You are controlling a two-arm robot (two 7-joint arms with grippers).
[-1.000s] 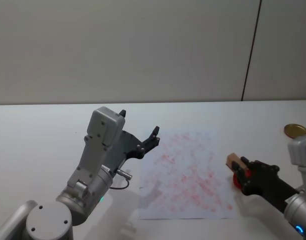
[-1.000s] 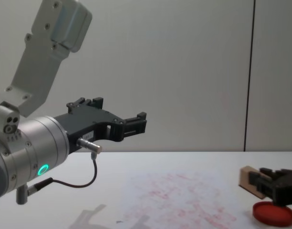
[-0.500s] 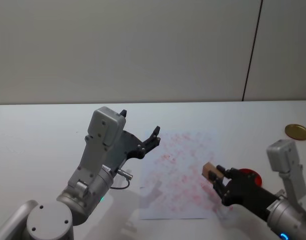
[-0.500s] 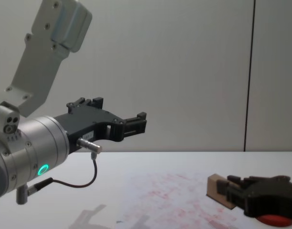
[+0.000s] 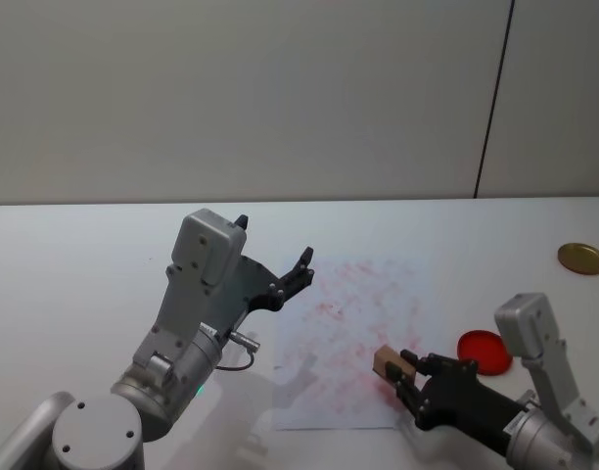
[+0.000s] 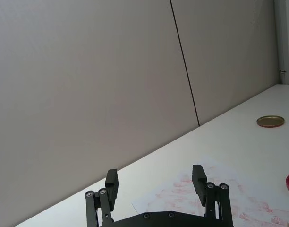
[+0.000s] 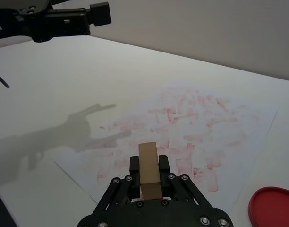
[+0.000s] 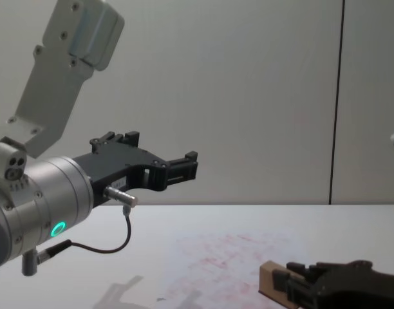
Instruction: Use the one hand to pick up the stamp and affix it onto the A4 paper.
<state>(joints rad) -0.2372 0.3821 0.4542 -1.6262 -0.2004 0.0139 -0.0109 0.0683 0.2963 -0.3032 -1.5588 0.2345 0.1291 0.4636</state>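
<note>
**A:** ok so where's the stamp [image 5: 389, 361] right now?

**B:** lower middle-right of the head view. The right hand [image 5: 405, 375] has it clamped, with fingers on both long sides of the little wooden block. One end pokes out past the fingertips, which is really clear in the right wrist view.

**A:** is it on the A4 paper [image 5: 358, 304] though?

**B:** it's low over the sheet's lower right corner. Can't tell if the block is actually touching the paper. The sheet lies flat mid-frame on the white worktop [image 5: 84, 255], with red-pink marks all over it.

**A:** and the other arm?

**B:** the left hand [image 6: 155, 176] is held up in the air at centre-left of the head view, near the paper's upper left corner. Its fingers are spread wide apart.

**A:** anything else lying around?

**B:** a red disc [image 5: 483, 351] sits flat on the worktop just right of the paper, near the right hand. A gold lid [image 5: 581, 258] is over at the right edge, well apart from everything.
</note>
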